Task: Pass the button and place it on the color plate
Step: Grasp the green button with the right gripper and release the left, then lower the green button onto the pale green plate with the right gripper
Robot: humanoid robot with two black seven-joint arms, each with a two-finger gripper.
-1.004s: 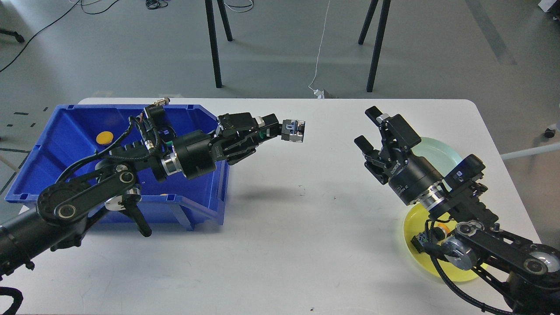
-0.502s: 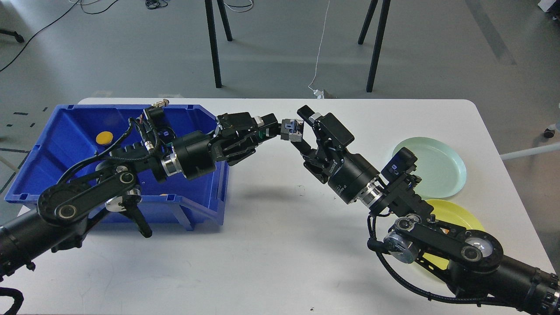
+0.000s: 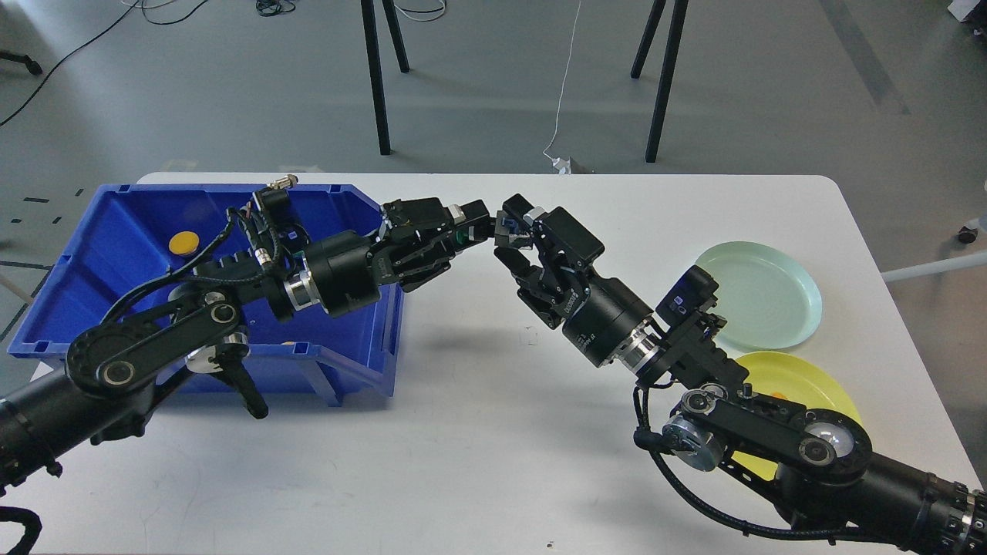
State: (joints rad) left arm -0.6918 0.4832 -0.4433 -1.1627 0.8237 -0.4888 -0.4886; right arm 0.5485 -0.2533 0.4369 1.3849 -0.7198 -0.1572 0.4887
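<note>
My left gripper reaches right from over the blue bin and is shut on a small grey and blue button, held above the table. My right gripper has come in from the right, and its two open fingers stand above and below the button, mostly hiding it. I cannot tell whether they touch it. A pale green plate and a yellow plate lie at the right; my right arm partly covers the yellow one.
A blue bin stands at the left with a yellow button inside, partly under my left arm. A small orange piece lies on the yellow plate. Black stand legs are on the floor beyond the table.
My right arm has swung left from over the plates to the held button, and its fingers now straddle it. The left arm and button have stayed put.
</note>
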